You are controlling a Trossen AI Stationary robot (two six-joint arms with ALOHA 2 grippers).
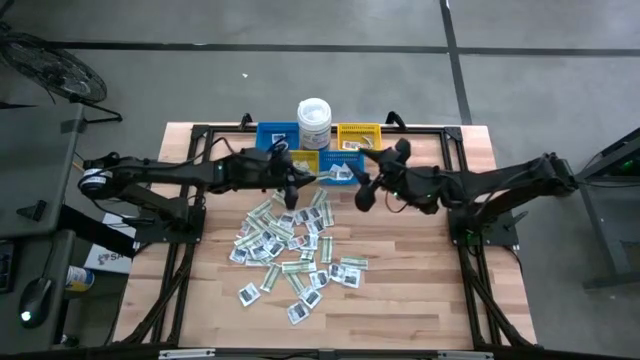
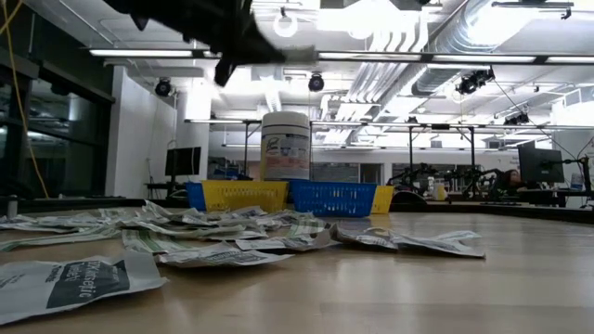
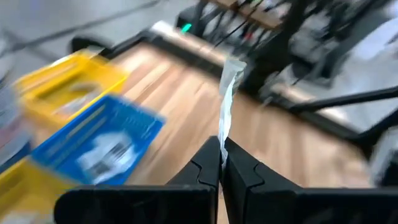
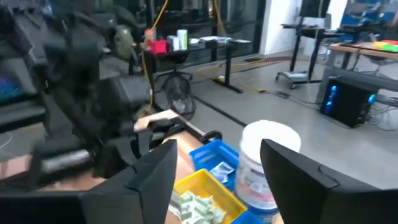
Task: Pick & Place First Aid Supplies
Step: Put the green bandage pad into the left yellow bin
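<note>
The first aid supplies [image 1: 290, 250] lie as a loose heap of small flat packets on the wooden table, in front of the bins; the low view shows the heap [image 2: 232, 232] too. My left gripper [image 3: 221, 165] is above the heap's far edge [image 1: 292, 190], shut on one long pale strip packet [image 3: 227, 99]. My right gripper [image 4: 219, 149] [image 1: 362, 192] hangs open and empty, up in the air to the right of the bins, facing them. White packets lie in a blue bin [image 3: 99, 143], and greenish ones lie in a yellow bin [image 4: 199, 202]. My left gripper pinches one end of the strip packet [image 3: 221, 144] between its two fingertips. The fingers come nearly level from the table's left side, tipped slightly down. The packet sticks out past the fingertips, seen edge-on and a little bent, lifted clear of the table.
Two blue bins [image 1: 277, 135] and two yellow bins [image 1: 358, 133] stand in a cluster at the table's far middle, with a white lidded tub [image 1: 314, 120] between them. Bare wood lies to the right of the heap [image 1: 430, 270]. A black frame [image 1: 200, 130] runs along the table's edges.
</note>
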